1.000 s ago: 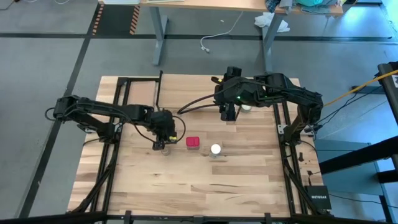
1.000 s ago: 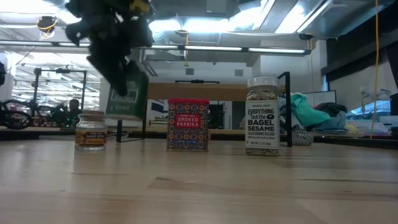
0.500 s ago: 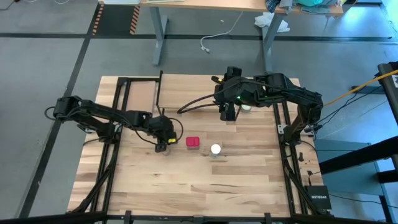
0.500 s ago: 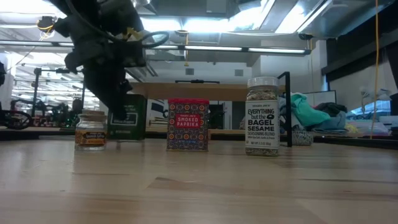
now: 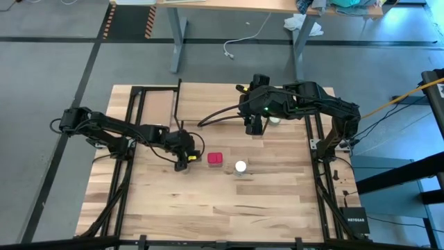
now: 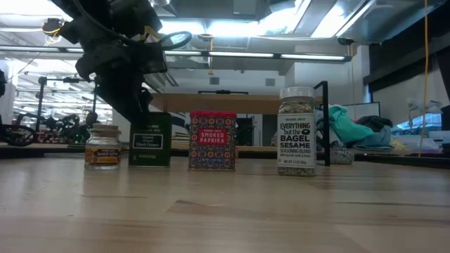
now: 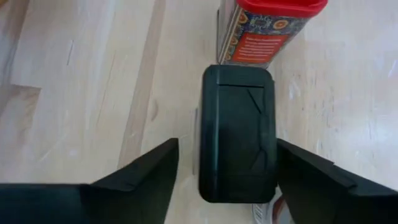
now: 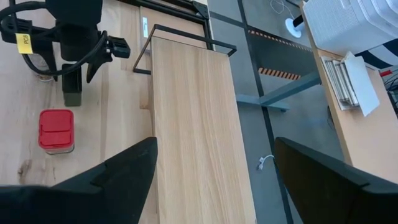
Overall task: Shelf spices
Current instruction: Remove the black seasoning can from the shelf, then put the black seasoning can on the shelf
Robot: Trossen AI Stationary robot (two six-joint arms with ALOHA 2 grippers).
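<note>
My left gripper (image 5: 183, 151) is open, pointing down over the dark square tin (image 7: 237, 134). Its fingers stand on either side of the tin's top, with a clear gap on one side. The tin (image 6: 150, 140) stands upright on the table between the tan-grey round jar (image 6: 103, 147) and the red square box (image 6: 212, 140). The clear white-lidded jar (image 6: 296, 131) stands farther right. My right gripper (image 8: 214, 180) is open and hangs above the light-wood shelf (image 8: 193, 124), which stands on black legs at the far side of the table.
A flat pale round disc (image 5: 275, 119) lies beside the right arm. Black frame rails (image 5: 125, 173) run along the table's left and right sides. Bare planks (image 5: 208, 201) stretch in front of the row of spices. Desks and cables fill the room beyond the table.
My left gripper came down with the dark tin. A second ago the tin hung tilted above the table. Now it stands upright on the tabletop between the tan-grey jar and the red box. The right arm kept still.
</note>
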